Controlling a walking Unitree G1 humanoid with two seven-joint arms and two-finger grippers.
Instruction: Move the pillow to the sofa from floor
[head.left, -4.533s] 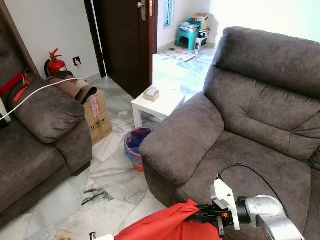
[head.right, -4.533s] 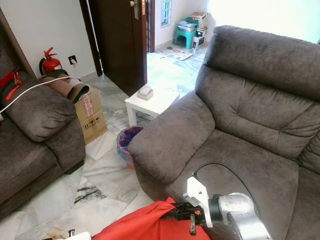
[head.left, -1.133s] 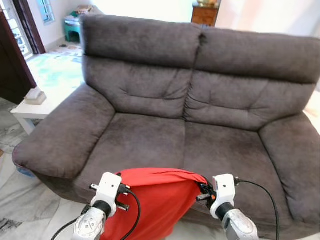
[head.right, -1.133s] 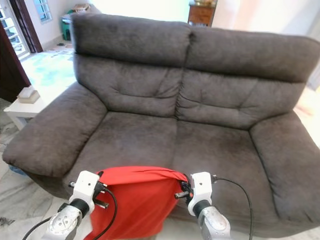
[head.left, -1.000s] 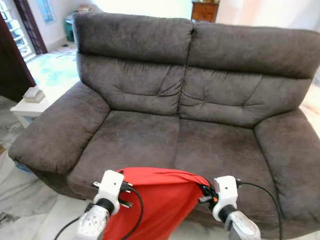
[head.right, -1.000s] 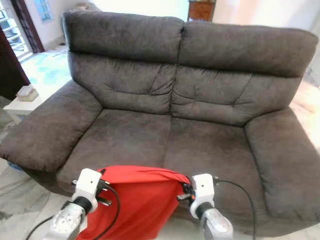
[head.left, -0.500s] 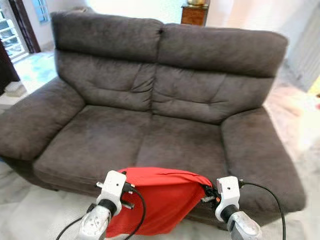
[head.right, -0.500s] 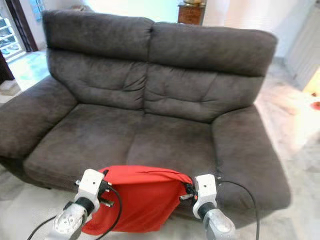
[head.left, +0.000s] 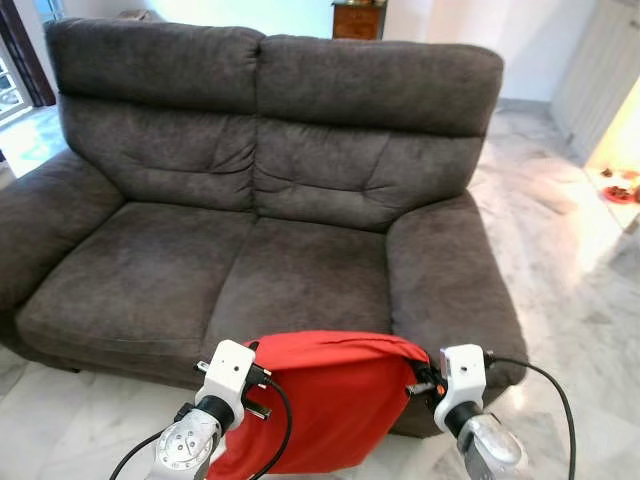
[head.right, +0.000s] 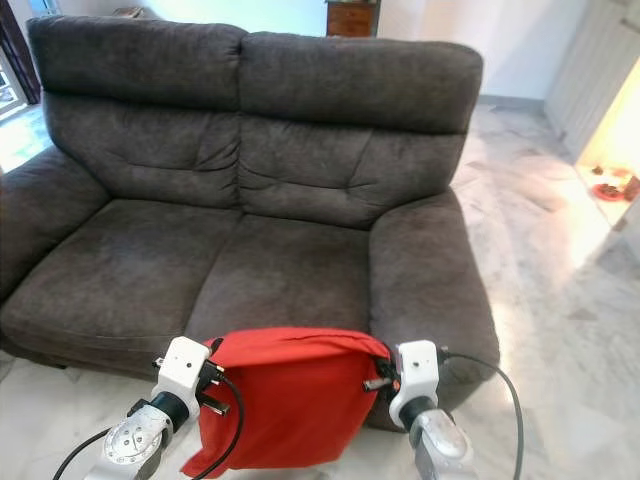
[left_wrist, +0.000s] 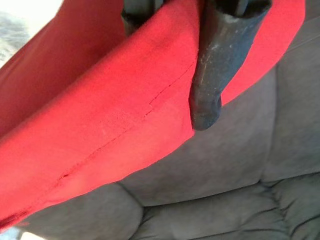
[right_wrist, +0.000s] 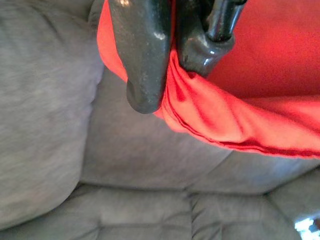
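Note:
A red pillow (head.left: 325, 395) hangs between my two arms, held up by its top corners in front of the dark grey two-seat sofa (head.left: 250, 180). My left gripper (head.left: 254, 378) is shut on the pillow's left corner; in the left wrist view its black fingers (left_wrist: 210, 75) pinch the red fabric (left_wrist: 100, 115). On the right corner my right gripper (head.left: 415, 378) is shut too, with the red cloth (right_wrist: 210, 115) bunched between its fingers (right_wrist: 142, 55). The pillow hangs just before the front edge of the right seat cushion (head.left: 300, 280).
The sofa's right armrest (head.left: 445, 280) is close beside my right arm. White marble floor (head.left: 570, 290) stretches to the right. A wooden cabinet (head.left: 355, 20) stands behind the sofa. A doorway (head.left: 15, 60) lies at the far left.
The camera has swung right, from the sofa's left armrest and side table to both its seats. The pillow stays gripped by both grippers, the left one now higher than before.

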